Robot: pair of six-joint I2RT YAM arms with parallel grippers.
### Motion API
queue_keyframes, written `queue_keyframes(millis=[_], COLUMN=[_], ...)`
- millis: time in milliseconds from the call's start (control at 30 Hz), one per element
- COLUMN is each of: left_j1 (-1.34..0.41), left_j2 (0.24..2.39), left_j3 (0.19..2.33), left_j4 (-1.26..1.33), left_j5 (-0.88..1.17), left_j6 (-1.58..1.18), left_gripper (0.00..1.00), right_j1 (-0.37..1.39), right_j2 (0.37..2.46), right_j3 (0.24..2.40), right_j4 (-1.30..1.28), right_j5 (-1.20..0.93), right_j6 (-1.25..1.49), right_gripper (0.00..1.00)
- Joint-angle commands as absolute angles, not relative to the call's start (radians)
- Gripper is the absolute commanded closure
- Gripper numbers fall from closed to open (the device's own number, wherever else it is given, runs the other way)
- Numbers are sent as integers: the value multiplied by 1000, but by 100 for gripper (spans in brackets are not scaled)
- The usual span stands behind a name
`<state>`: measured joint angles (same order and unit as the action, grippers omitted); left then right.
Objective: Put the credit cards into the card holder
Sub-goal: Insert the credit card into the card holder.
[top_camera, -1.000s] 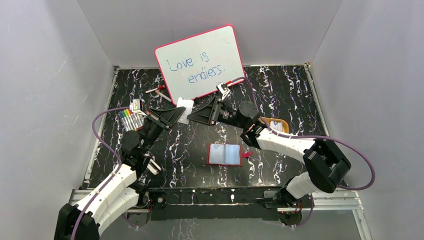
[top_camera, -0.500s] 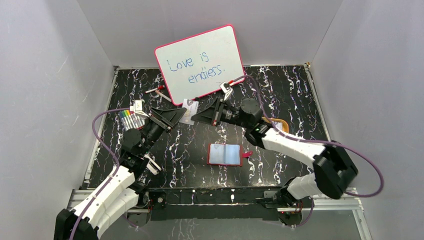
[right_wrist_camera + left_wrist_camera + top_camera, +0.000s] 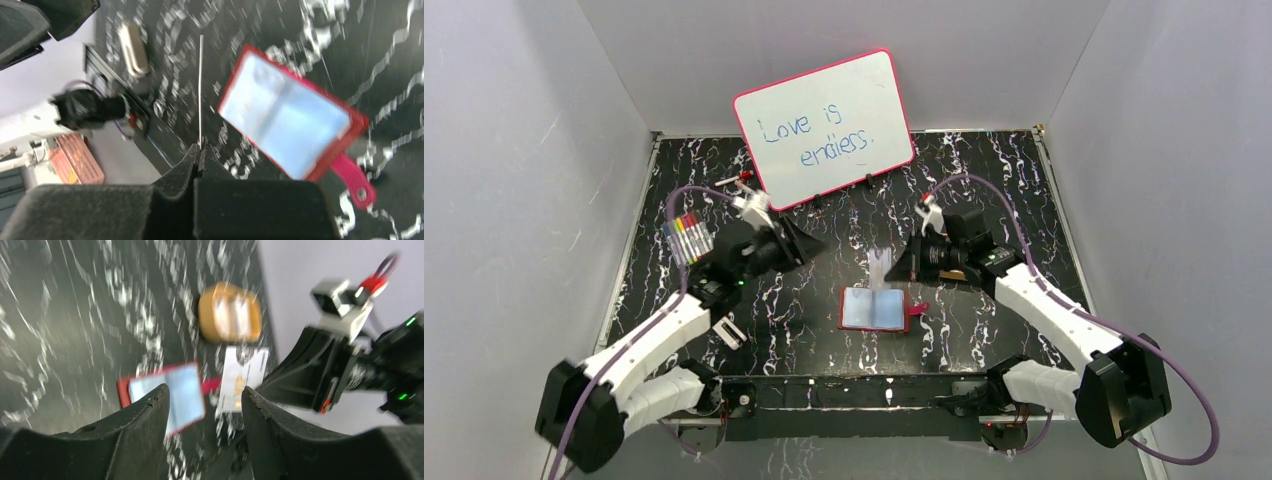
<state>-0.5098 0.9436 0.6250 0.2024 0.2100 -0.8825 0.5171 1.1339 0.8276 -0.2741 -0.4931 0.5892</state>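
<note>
Pink-framed whiteboard [image 3: 824, 128] leans against rear wall, blue handwriting on face. Pack of coloured markers [image 3: 689, 238] lies at left side of black marbled table [image 3: 1024, 180]. Orange oval tray [image 3: 230, 312] rests on table; contents blurred.

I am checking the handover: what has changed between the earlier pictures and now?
The card passed from the left tool, now open, to the right tool, which shut on it and carried it from beside the whiteboard toward the card holder. The card holder and whiteboard stayed in place.
</note>
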Motion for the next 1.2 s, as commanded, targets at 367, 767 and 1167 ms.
queue_keyframes(millis=[367,767,1167], left_j1=[-705,-713,-728], left_j2=[1212,1349,1450], left_j3=[481,460,492], left_j4=[360,354,358], left_j5=[319,265,270], left_j6=[-874,-844,-829], left_gripper=[63,64,55], right_j1=[493,494,493], right_j2=[1121,1231,1265], right_j3=[479,461,453], right_j4=[-24,73,30], right_j5=[-629,-596,-571], right_j6=[712,768,728], right_gripper=[100,100,100])
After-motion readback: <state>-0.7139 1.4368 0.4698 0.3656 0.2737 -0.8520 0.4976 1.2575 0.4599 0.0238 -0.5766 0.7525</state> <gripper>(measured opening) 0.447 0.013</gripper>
